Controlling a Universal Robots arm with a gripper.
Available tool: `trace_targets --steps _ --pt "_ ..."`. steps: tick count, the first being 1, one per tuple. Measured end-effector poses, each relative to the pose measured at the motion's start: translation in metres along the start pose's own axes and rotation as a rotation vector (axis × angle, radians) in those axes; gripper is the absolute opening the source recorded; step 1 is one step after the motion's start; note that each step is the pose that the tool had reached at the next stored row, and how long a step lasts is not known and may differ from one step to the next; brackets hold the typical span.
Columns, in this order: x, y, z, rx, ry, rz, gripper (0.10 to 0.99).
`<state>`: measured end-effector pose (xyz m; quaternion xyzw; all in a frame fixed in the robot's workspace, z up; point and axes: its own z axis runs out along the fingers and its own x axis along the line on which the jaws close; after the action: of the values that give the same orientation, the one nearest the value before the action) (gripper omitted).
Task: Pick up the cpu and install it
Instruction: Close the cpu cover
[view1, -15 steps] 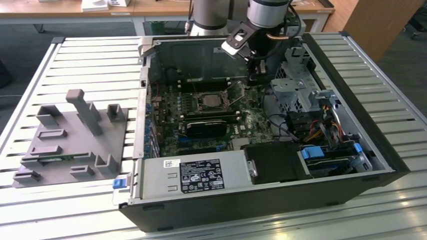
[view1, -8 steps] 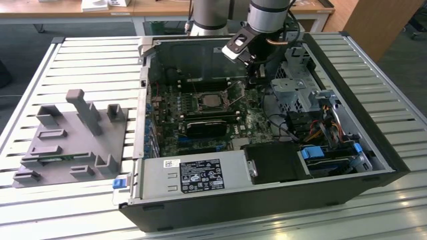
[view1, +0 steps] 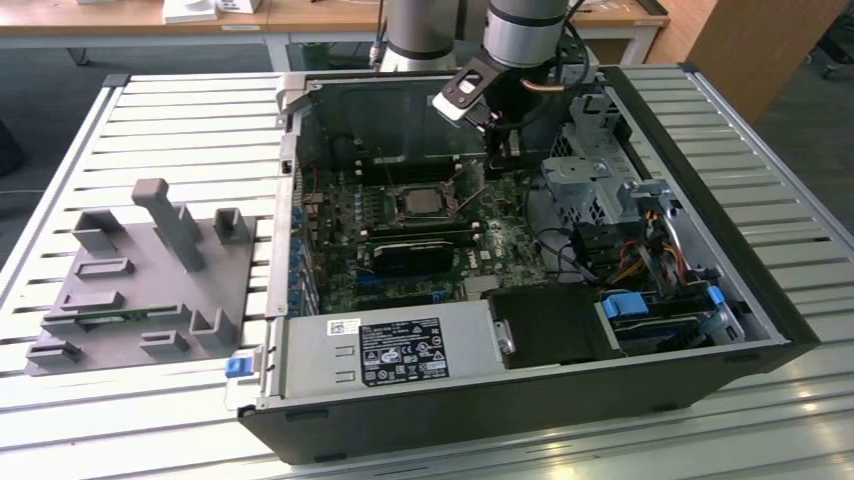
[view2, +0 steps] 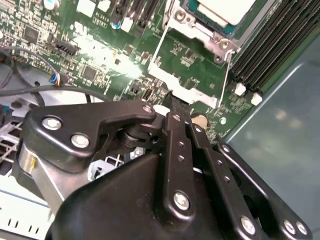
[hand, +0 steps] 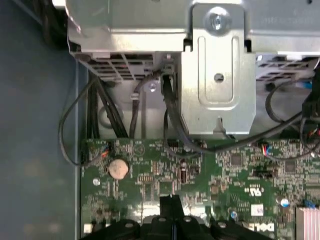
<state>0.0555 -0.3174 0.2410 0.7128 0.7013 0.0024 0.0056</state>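
Observation:
The cpu (view1: 427, 203) lies flat in the socket on the green motherboard (view1: 494, 245) inside the open computer case, silver top up. In the second wrist view the cpu (view2: 225, 10) sits inside a metal socket frame with a thin wire lever (view2: 161, 42) beside it. My gripper (view1: 501, 160) hangs low over the board, just to the exterior view's right of the socket. Its black fingers (view2: 176, 117) are pressed together with nothing between them, and the fingertips (hand: 167, 204) hover close above the board near the socket frame's edge.
A grey power supply box (view1: 387, 350) sits at the case's near side and a metal drive cage (hand: 215, 65) with black cables lies past the gripper. A black block (view1: 414, 252) lies below the socket. A grey fixture (view1: 147, 270) with uprights stands on the slatted table (view1: 187, 120).

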Motion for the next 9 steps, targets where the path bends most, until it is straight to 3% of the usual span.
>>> trace_targets --steps 9 --pt "-0.0001 -0.0085 -0.0001 0.0 0.0 0.0 0.106"
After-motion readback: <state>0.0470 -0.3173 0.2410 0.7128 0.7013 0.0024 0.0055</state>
